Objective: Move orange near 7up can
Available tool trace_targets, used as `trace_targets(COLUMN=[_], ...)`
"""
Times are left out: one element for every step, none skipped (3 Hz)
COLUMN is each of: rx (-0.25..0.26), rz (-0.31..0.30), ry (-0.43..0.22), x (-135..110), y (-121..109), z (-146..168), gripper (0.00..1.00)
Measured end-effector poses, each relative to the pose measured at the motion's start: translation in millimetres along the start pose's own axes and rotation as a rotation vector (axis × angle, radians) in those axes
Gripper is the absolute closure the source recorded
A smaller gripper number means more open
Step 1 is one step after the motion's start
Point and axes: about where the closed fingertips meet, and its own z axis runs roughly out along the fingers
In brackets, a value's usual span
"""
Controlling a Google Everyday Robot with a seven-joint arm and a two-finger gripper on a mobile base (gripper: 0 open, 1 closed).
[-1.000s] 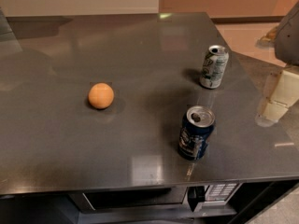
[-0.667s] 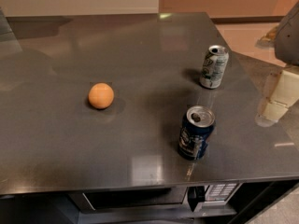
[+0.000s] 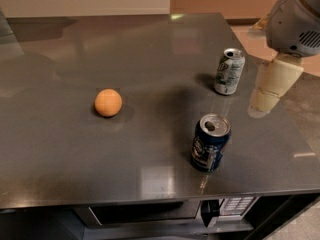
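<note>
The orange (image 3: 108, 102) lies on the dark grey table (image 3: 60, 149), left of centre. The 7up can (image 3: 229, 71) stands upright at the right, silver-white with green markings. My gripper (image 3: 272, 86) hangs at the table's right edge, just right of the 7up can and far from the orange. It shows as a cream piece under the grey-white arm (image 3: 295, 19). It holds nothing that I can see.
A dark blue can (image 3: 210, 142) stands upright near the front edge, below the 7up can, its top opened. A microwave-like panel (image 3: 225, 206) sits under the table front. The floor shows past the right edge.
The arm and gripper have moved left, further into view and closer to the 7up can. The orange and both cans have not moved.
</note>
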Motion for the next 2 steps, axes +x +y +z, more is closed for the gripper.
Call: trace_targets(rx=[-0.022, -0.059], rz=[-0.048, -0.083], ry=[-0.072, -0.135], x=[-36, -72], y=[-15, -24], z=[10, 26], gripper=[0.00, 0.00])
